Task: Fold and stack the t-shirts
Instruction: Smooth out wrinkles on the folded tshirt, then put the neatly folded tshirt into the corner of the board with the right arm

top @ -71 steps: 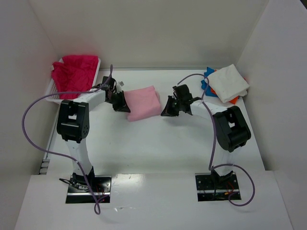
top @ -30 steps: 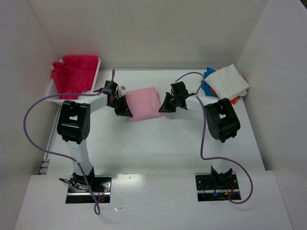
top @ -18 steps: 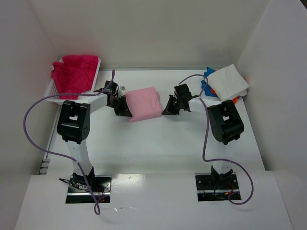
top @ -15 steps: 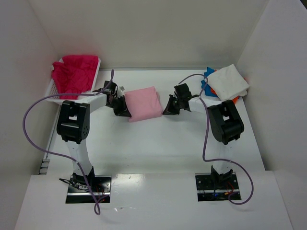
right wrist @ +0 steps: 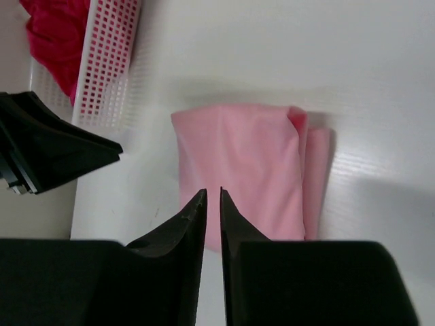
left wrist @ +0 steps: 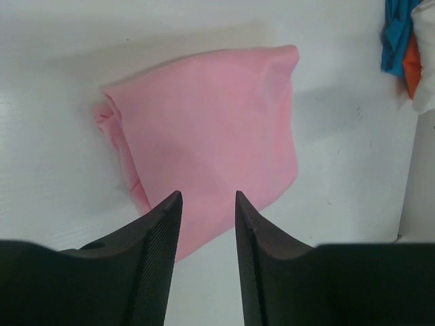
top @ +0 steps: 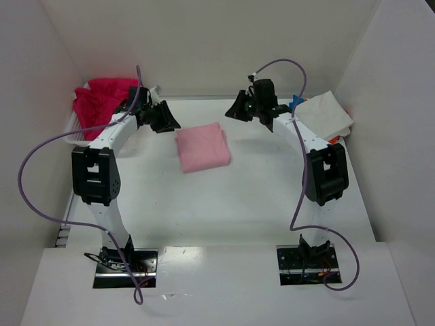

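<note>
A light pink t-shirt (top: 202,147) lies folded on the table's middle; it also shows in the left wrist view (left wrist: 204,129) and the right wrist view (right wrist: 238,170). My left gripper (top: 165,119) hangs raised to its far left, open and empty (left wrist: 208,204). My right gripper (top: 239,109) hangs raised to its far right, jaws almost together with nothing between them (right wrist: 213,197). A magenta-red t-shirt (top: 102,102) lies crumpled in the basket. A folded white t-shirt (top: 325,115) tops a stack over a blue one (top: 293,103) and an orange one (top: 332,142).
The white lattice basket (top: 76,125) stands at the far left against the side wall, and shows in the right wrist view (right wrist: 105,61). White walls close in the table on three sides. Purple cables loop from both arms.
Both grippers have risen and drawn back from the pink shirt's left and right edges toward the far wall. The pink shirt stays folded where it was.
</note>
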Robot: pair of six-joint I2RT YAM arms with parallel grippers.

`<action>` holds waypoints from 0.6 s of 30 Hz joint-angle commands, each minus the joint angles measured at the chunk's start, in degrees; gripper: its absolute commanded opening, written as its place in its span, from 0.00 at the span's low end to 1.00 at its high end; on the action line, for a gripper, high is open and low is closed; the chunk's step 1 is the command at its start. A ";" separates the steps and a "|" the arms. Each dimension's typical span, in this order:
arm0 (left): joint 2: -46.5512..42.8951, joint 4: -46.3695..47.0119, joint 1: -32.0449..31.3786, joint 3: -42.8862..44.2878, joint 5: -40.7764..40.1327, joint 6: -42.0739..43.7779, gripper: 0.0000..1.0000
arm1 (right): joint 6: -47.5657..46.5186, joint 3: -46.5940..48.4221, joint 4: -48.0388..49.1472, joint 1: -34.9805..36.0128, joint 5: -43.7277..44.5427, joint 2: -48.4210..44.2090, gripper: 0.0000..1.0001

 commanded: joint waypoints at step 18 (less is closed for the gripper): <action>4.28 6.41 -0.45 -6.85 -4.81 -2.04 0.78 | -7.71 5.24 -3.70 -0.32 -3.92 17.66 0.89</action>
